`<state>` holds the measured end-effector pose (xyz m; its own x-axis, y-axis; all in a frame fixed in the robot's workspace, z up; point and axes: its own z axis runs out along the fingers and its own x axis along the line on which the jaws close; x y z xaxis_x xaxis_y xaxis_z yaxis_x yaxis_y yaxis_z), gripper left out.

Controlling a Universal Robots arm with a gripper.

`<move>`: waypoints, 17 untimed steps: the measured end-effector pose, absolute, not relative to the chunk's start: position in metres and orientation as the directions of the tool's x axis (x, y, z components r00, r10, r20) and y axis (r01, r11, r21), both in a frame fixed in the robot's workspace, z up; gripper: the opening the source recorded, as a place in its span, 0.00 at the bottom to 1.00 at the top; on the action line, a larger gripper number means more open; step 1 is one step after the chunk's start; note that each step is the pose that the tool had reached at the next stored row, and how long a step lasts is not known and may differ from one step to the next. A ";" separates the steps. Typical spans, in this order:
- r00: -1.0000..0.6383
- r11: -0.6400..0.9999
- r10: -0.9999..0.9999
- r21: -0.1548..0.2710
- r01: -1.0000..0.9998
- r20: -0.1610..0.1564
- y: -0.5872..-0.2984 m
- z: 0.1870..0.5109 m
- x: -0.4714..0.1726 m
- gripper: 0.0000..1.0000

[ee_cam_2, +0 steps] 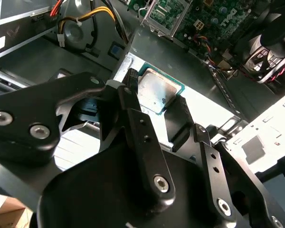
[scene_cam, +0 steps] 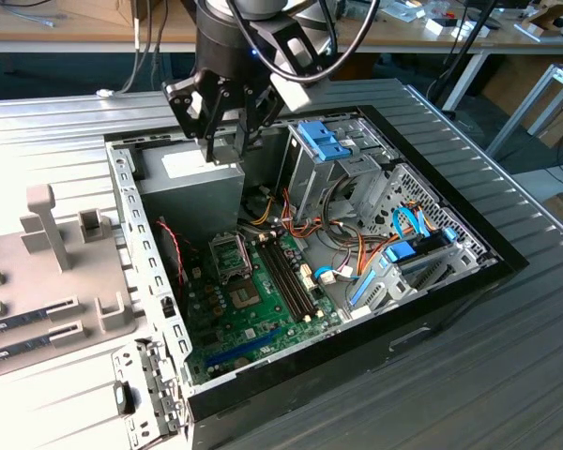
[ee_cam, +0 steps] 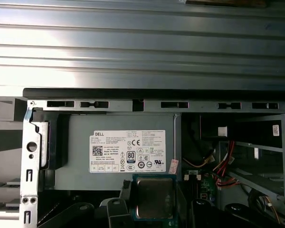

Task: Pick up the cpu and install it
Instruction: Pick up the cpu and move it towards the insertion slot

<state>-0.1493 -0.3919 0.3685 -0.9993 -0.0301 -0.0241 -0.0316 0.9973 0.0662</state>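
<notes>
computer case (scene_cam: 131,216) | hand (scene_cam: 223,148) above power supply (scene_cam: 192,183) | cpu (ee_cam_2: 156,90) gripped between fingers (ee_cam_2: 178,121)

Robotics lab/workshop: robot arm (scene_cam: 235,47) over an opened PC (scene_cam: 136,225) on a ribbed metal table (scene_cam: 469,375), grey jig (scene_cam: 47,234) alongside, wood benches (scene_cam: 47,41) w/ hanging cables (scene_cam: 158,47) behind.

Open computer case (scene_cam: 291,377) on ribbed table (scene_cam: 479,375)
</notes>
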 end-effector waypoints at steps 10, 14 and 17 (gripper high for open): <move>-0.999 0.997 -0.030 0.066 -0.032 -0.024 -0.393 0.364 -0.148 0.47; -0.999 0.997 -0.030 0.066 -0.032 -0.024 -0.393 0.362 -0.147 0.47; -0.999 0.997 -0.030 0.066 -0.032 -0.024 -0.393 0.361 -0.147 0.47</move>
